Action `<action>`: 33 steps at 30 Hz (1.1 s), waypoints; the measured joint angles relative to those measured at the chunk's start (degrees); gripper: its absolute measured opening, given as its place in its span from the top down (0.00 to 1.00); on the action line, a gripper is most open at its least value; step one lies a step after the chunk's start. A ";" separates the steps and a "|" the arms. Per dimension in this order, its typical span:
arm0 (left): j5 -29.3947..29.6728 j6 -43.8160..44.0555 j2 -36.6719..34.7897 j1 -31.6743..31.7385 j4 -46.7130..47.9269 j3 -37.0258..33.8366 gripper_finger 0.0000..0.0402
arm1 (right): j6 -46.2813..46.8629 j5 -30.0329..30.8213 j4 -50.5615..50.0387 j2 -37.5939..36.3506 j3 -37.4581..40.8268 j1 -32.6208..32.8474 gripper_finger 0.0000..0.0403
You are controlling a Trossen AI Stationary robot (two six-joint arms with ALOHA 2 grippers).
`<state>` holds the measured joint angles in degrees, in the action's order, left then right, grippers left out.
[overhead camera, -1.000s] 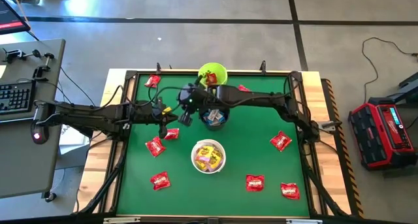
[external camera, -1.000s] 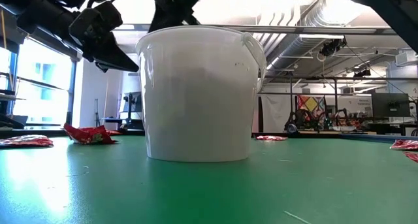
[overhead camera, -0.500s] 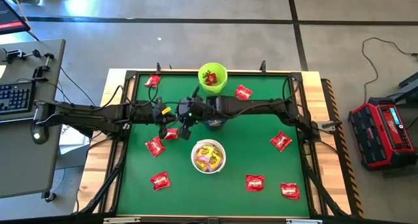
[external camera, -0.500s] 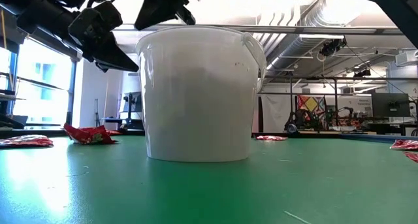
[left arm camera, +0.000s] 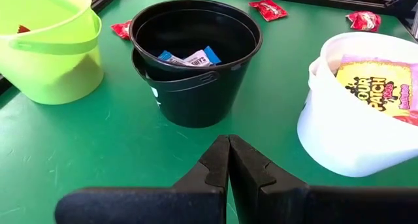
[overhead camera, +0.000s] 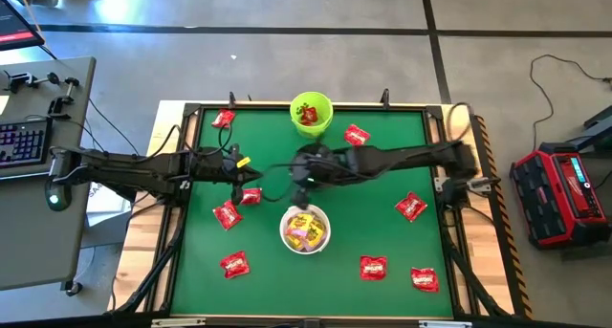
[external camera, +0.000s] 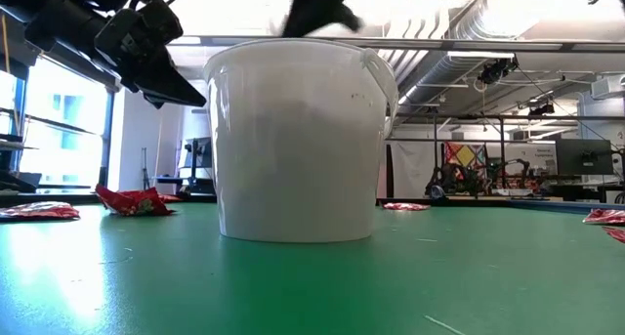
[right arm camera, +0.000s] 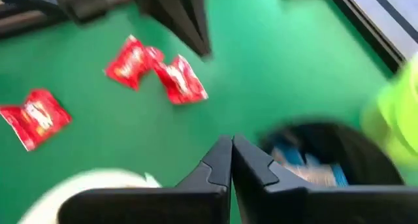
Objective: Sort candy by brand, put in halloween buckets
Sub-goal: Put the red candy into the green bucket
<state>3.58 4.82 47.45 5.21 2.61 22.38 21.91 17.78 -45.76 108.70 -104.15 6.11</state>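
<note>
Right gripper (overhead camera: 302, 178) hangs empty, fingers together, just above the black bucket (left arm camera: 194, 54); left gripper (overhead camera: 256, 175) likewise, beside it. Red candy packets (overhead camera: 228, 214) lie scattered around it on the green mat (overhead camera: 373, 228): light, crinkly, slippery; best pinched across a flat edge.

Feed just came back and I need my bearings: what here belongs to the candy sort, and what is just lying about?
Job:
green bucket
black bucket
white bucket
loose red candy on the mat
left gripper, right gripper, fingers shut, empty

Lying about:
keyboard
red case on the floor
</note>
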 joint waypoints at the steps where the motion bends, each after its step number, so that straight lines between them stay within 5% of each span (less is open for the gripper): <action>1: 0.01 -0.02 0.01 0.00 0.06 -0.01 1.00 | 1.83 0.53 -0.23 -2.61 3.18 0.45 1.00; 11: 0.10 0.48 -0.01 0.00 0.78 -0.01 1.00 | 23.90 1.13 -9.30 -26.23 26.81 7.32 1.00; 20: 0.30 0.50 -0.01 0.00 1.07 -0.01 1.00 | 38.50 -8.52 -25.93 -32.52 36.72 13.03 0.99; 28: 0.50 1.11 -0.01 0.00 1.27 -0.01 1.00 | 42.53 -20.83 -25.85 -32.43 50.68 11.88 0.74; 33: 0.50 1.09 -0.01 0.00 1.94 -0.01 1.00 | 39.55 -21.21 -22.00 -32.41 57.71 7.97 0.57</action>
<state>4.08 5.91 47.44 5.21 4.55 22.37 61.45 -3.43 -67.76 76.29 -46.44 14.07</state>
